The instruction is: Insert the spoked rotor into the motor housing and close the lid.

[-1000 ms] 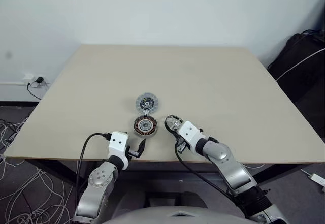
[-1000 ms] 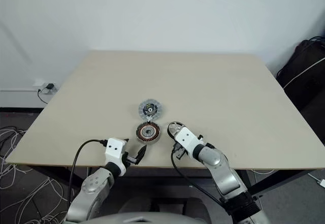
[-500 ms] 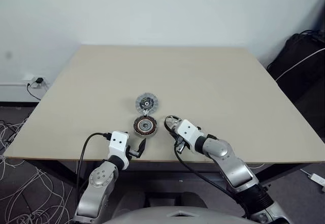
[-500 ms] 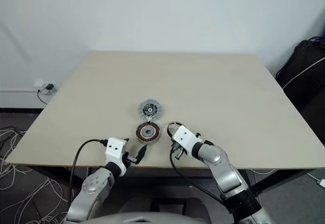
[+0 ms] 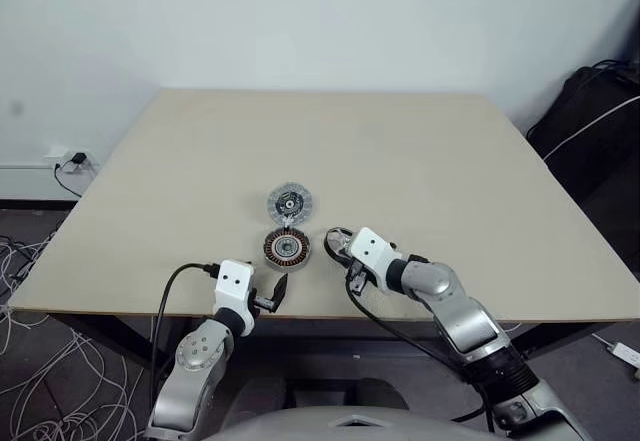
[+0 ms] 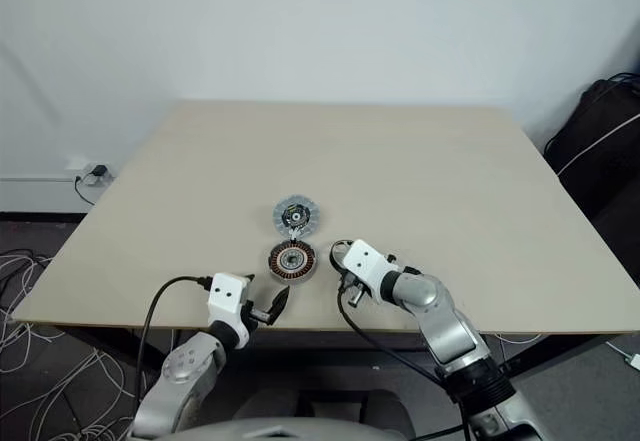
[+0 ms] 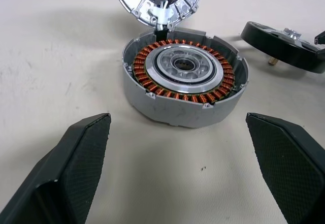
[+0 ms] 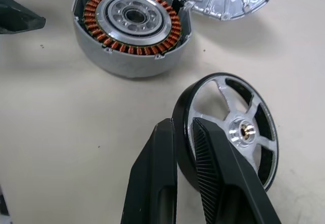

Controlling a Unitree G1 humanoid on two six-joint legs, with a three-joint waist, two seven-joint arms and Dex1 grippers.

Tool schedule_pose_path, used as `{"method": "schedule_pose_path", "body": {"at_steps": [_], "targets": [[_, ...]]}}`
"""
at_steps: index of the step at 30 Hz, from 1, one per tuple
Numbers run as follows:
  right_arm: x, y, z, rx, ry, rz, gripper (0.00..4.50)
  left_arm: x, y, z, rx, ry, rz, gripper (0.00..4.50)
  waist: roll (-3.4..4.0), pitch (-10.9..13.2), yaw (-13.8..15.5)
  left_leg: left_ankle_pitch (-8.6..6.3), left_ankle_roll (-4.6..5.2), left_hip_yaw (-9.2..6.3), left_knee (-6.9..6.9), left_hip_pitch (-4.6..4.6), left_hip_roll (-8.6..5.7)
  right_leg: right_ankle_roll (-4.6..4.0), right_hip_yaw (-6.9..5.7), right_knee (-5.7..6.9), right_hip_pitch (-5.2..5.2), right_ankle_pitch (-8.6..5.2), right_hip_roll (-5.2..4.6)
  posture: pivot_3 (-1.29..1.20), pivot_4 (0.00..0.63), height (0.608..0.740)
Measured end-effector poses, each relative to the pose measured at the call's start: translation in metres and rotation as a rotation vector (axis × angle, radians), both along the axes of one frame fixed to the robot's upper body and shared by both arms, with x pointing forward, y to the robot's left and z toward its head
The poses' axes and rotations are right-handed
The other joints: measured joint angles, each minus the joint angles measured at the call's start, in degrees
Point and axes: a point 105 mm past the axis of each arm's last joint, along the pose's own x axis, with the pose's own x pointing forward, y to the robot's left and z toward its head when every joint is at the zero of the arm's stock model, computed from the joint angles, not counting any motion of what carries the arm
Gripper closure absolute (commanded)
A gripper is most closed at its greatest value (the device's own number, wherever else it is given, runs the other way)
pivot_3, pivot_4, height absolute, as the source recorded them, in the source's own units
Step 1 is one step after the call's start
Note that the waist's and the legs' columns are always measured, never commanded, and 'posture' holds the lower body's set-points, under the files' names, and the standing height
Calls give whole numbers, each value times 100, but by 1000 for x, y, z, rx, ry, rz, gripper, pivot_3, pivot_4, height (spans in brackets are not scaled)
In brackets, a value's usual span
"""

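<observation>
Two grippers are working low over the near edge of the bench (image 5: 420, 151) as I am watching. My right gripper (image 8: 184, 148) is pinching the black rim of the spoked rotor (image 8: 231, 127), its jaws clamped on that rim with one finger outside and one against the silver spoked face. From the right wrist camera the rotor is standing tilted on its edge, with the lower part of its rim seemingly resting on the bench surface. It is sitting just beside the motor housing (image 7: 185, 82), on the housing's right as the head camera sees it, apart from it and not touching.

The housing is resting flat on the bench with its ring of copper windings and silver centre facing up. The lid (image 7: 155, 0) is standing tilted open just behind the housing, ribbed inner face toward the near side, its edge meeting the housing's far rim where a small wire is running between them.

My left gripper (image 5: 272, 293) is hovering near the bench edge in front of the housing, its jaws standing wide apart and holding nothing, pointing toward the housing.
</observation>
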Motion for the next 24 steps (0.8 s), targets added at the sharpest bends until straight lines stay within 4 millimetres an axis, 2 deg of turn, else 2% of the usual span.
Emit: {"method": "schedule_pose_path", "body": {"at_steps": [16,20,24], "targets": [[6,-3,-2,-2,30,-16,3868,-1,-1,-1,-4,4,3,0,2,-2,-1,0,0,0,0,0,0,0,1,0,0,0,0,0,0,740],[8,-4,-1,5,27,-20,2655,-2,-1,-1,-8,6,5,0,3,-2,-1,0,0,0,0,0,0,0,1,0,-1,0,0,0,0,740],[8,-4,0,5,25,-21,2655,-2,-1,-1,-9,6,5,0,3,-3,-1,0,0,0,0,0,0,0,1,0,0,0,0,0,0,740]]}}
